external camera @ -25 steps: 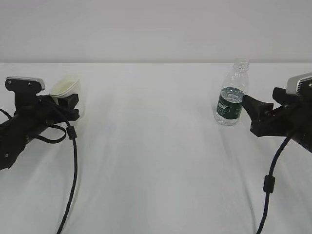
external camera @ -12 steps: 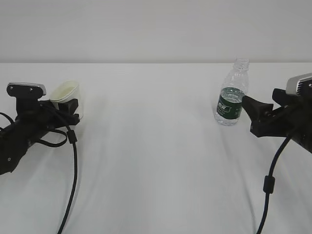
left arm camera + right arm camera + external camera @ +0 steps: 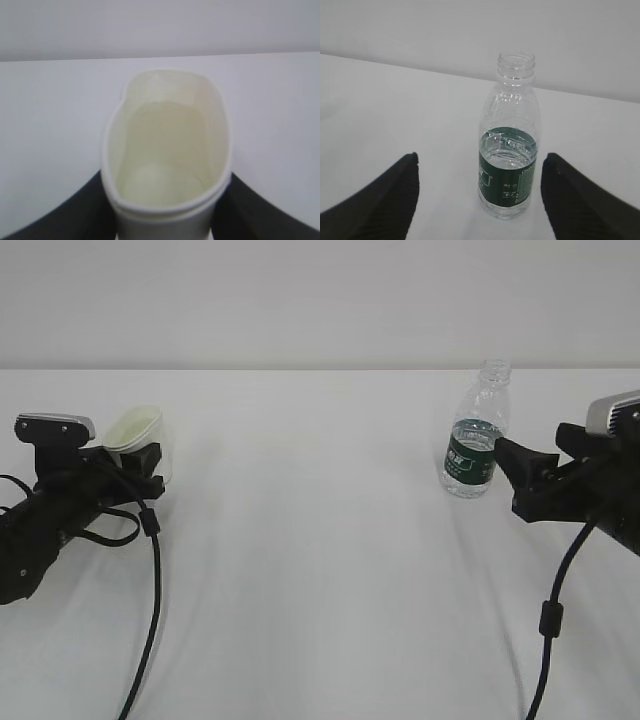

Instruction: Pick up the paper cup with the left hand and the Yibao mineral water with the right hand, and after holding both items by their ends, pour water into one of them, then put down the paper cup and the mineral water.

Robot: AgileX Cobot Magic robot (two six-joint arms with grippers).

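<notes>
Your left black two-fingered gripper [image 3: 150, 468] is clamped on the small white tapered paper cup [image 3: 140, 440], squeezing its rim oval, at the white bench's [image 3: 320, 570] left side. Your right black gripper [image 3: 505, 462] is wide apart, holding nothing, just beside the upright clear capless green-labelled plastic bottle [image 3: 474, 432], part full of clear water [image 3: 509, 159].

A white desk [image 3: 330, 570] fills the lower part of the exterior view, its surface faintly creased. Behind the desk's far edge rises a plain pale grey wall [image 3: 300, 300], also seen above the desk in both wrist views.
</notes>
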